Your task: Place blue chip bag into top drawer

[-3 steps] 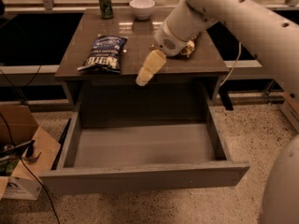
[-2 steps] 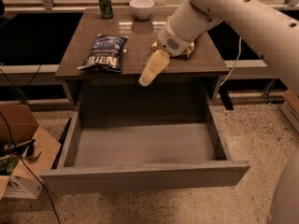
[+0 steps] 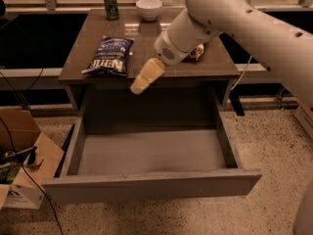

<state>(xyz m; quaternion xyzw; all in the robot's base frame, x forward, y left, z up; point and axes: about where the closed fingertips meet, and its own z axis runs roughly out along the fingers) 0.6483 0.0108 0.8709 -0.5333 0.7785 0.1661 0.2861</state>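
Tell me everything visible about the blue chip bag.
The blue chip bag is a crinkly dark navy packet with white block lettering and a pale patch, glossy like foil. It lies flat and slightly angled on the left front part of the table, near the edge. Only the tabletop touches it; the gripper hangs apart to its right.

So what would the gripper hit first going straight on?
Probably the drawer near its left wall: the gripper, above the table edge, points down-left, past the chip bag. Depth is unclear.
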